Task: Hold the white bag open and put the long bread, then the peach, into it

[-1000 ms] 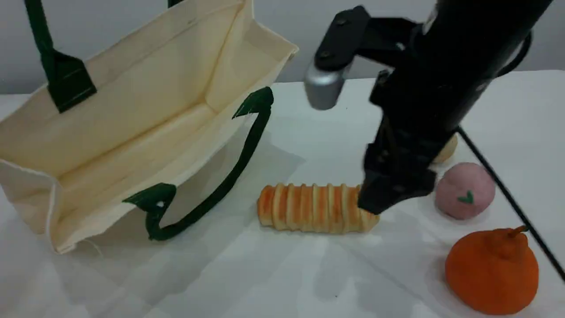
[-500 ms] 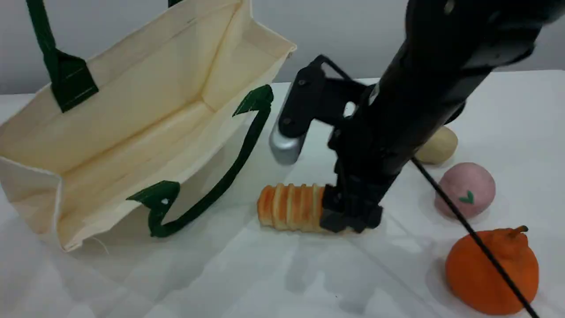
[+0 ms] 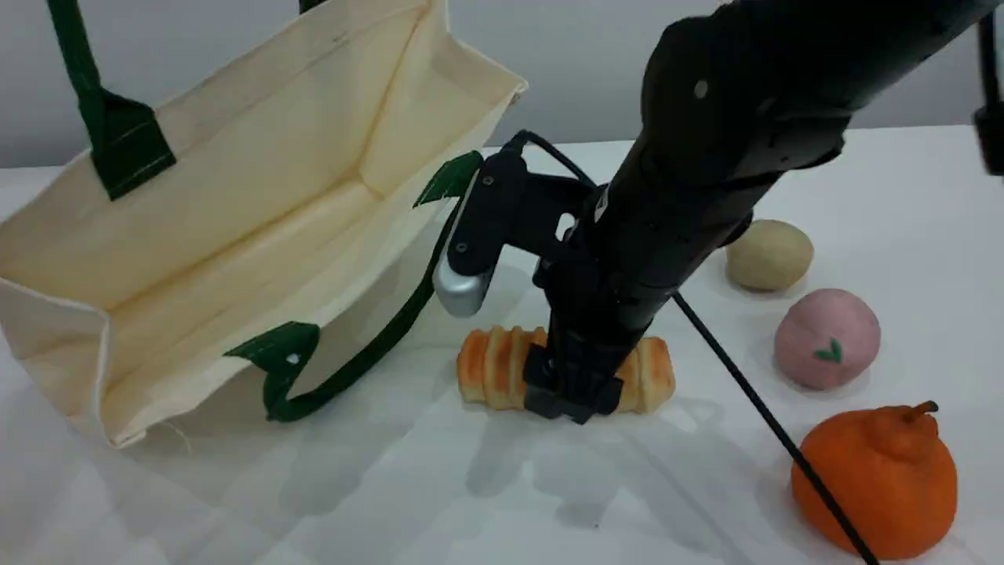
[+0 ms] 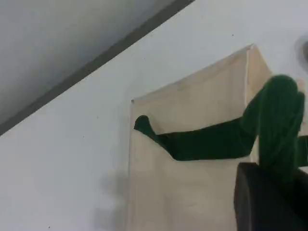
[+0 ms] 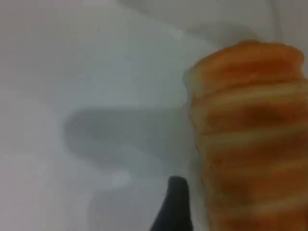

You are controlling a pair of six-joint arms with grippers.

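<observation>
Bread's the target: right gripper (image 3: 571, 396) straddles the long bread (image 3: 494, 367) on the tabletop (image 3: 502, 486), jaws wide, not clamped. Left gripper (image 4: 269, 202), jaws closed, pinches the white bag (image 3: 235, 204) handle (image 4: 211, 144); peach (image 3: 826, 337) sits well right.

The right claw (image 3: 571, 392) hides the middle of the long bread (image 3: 490, 369).

A tan ball (image 3: 769, 254) and an orange stemmed fruit (image 3: 874, 479) rest on the white table (image 3: 486, 502).
</observation>
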